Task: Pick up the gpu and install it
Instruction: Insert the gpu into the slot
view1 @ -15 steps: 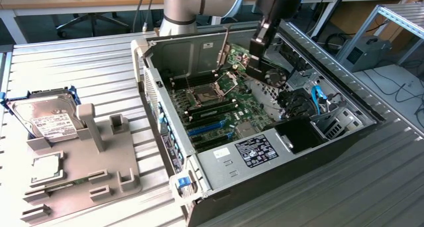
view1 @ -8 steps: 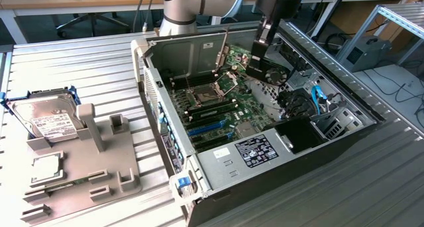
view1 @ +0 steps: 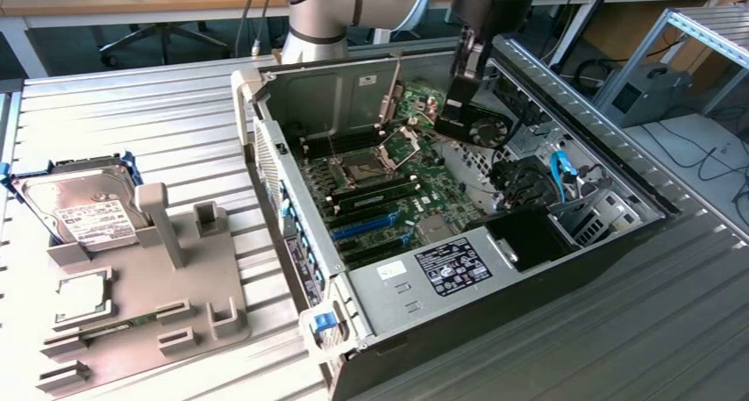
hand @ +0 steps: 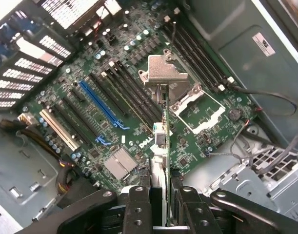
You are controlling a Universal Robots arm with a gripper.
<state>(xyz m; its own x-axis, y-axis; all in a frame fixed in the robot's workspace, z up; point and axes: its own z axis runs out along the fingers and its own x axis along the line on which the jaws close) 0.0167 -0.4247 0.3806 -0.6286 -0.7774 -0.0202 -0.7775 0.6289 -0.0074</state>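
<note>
Claw (hand: 161, 200) clenched on gpu (hand: 162, 131). Card hangs edge-on above motherboard (hand: 139, 44), inside open case (view1: 298, 94). Judgement: keep card untilted, turn its edge parallel to blue slot (hand: 97, 109), move it over the slot, then descend slowly without side load.

The brand name DELL (hand: 141, 142) is printed in white on the green motherboard (hand: 131, 129), near the blue expansion slot (hand: 97, 105). A white label (view1: 88, 218) on the hard drive (view1: 56, 183), a black label (view1: 450, 266) on the power supply (view1: 398, 293) and a white sticker (hand: 264, 44) on the inner case wall (hand: 222, 29) carry print too small to read.
</note>
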